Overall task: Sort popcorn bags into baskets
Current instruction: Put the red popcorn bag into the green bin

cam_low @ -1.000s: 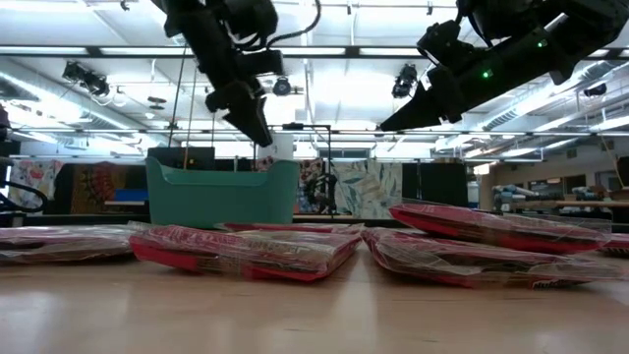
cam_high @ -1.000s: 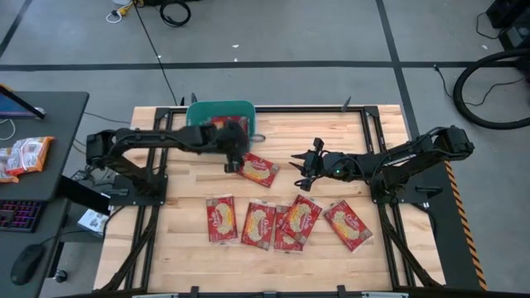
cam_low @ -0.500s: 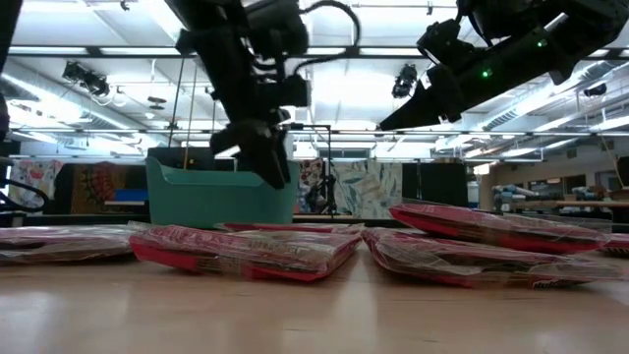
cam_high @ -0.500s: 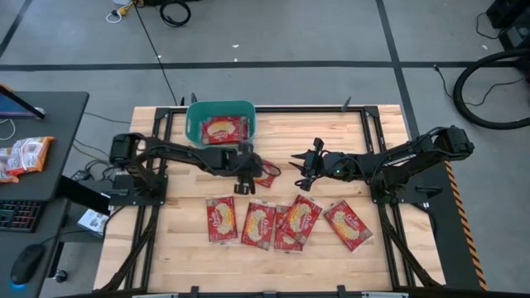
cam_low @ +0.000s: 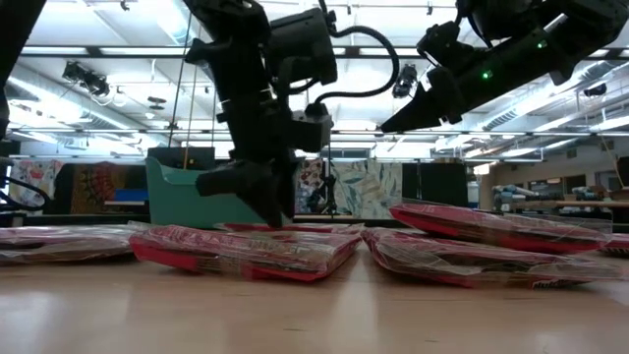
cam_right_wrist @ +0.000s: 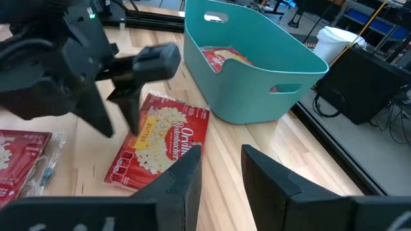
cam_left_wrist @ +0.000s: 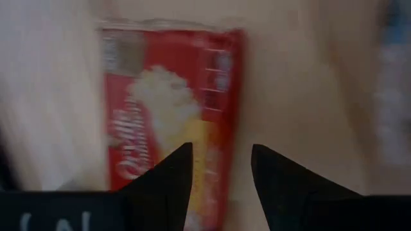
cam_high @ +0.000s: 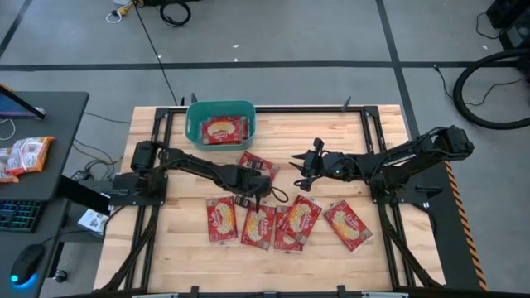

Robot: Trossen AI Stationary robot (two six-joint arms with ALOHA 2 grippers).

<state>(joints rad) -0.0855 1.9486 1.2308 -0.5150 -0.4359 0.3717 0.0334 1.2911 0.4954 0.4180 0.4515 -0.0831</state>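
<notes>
Holding stacked popcorn bags (cam_high: 221, 130), label up and long axis across the frame, the teal basket (cam_high: 195, 111) sits at upper centre; the left pincer (cam_high: 256, 197) has left it and now hovers released over the table's (cam_high: 389, 124) centre row of bags (cam_high: 258, 224); the right pincer (cam_high: 301, 165) waits, released, right of centre.

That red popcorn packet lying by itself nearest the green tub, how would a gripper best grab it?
From above, probably: the packet lies flat on the table, so open fingers should straddle its narrower width and pinch across its edges.
</notes>
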